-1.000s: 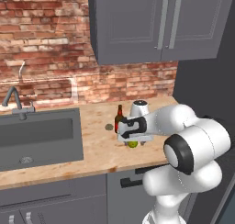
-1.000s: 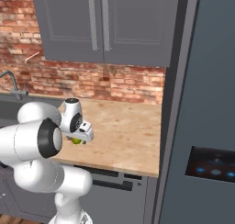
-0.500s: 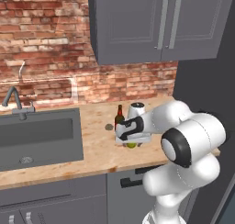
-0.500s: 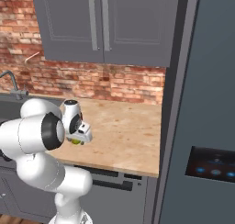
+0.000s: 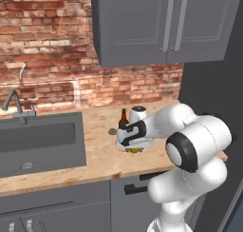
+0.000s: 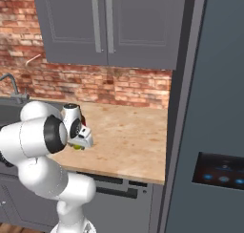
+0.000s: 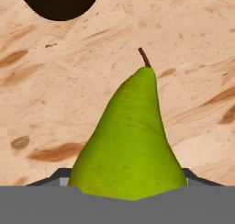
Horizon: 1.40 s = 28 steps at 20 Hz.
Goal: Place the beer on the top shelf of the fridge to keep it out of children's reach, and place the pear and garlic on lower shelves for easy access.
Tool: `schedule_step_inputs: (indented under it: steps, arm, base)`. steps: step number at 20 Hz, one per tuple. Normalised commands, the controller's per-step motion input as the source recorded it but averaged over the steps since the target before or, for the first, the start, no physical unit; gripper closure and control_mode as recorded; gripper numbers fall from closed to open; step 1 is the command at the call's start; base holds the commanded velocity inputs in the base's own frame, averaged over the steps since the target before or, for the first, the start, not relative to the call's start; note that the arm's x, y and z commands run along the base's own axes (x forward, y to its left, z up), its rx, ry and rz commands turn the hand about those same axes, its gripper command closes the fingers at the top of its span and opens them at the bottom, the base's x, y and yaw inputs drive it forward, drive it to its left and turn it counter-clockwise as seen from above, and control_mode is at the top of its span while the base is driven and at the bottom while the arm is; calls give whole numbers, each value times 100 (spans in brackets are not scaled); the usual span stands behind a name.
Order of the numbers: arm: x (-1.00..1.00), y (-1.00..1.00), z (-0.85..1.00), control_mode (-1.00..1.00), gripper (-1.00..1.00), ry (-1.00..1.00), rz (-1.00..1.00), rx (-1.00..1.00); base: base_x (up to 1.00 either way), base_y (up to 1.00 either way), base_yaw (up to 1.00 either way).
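Note:
The yellow-green pear [image 7: 128,140] lies on the wooden counter [image 5: 99,152], stem pointing away from the hand. My gripper [image 7: 128,182] reaches down over it, one dark tip at each flank; contact is too close to judge. In the left base view the gripper [image 5: 134,147] covers most of the pear [image 5: 135,151]. Just behind stands the dark brown beer [image 5: 123,119], whose base [image 7: 57,2] shows in the hand view. The small garlic [image 5: 112,130] lies left of the bottle. The dark grey fridge [image 6: 214,108] stands at the right, door shut, its shelves hidden.
A steel sink [image 5: 38,140] with a faucet [image 5: 14,105] sits in the counter to the left. Grey wall cupboards [image 5: 161,26] hang above against the brick wall. A black panel with blue lights [image 6: 221,172] is on the fridge door.
The hand has shifted left over the pear. The dark tips' spacing cannot be compared in the small base views.

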Motion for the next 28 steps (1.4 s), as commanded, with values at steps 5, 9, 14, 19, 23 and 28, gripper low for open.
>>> schedule_step_inputs:
  steps: [5, 9, 14, 19, 23, 28]
  arm:
    - [-63, -26, 64, -100, 100, -11, 0, 3]
    - [-74, -34, 100, -100, 100, -24, 1, 3]
    - [-65, -20, 100, -100, 100, -21, 1, 0]
    - [-55, -15, 100, -100, 100, -18, 0, 0]
    - [-38, -15, 100, -100, 100, -16, 0, 0]
    - [-28, -4, 100, -100, 100, -14, 0, 0]
  base:
    - [0, 0, 0]
    - [0, 0, 0]
    - [0, 0, 0]
    - [0, 0, 0]
    - [0, 0, 0]
    - [0, 0, 0]
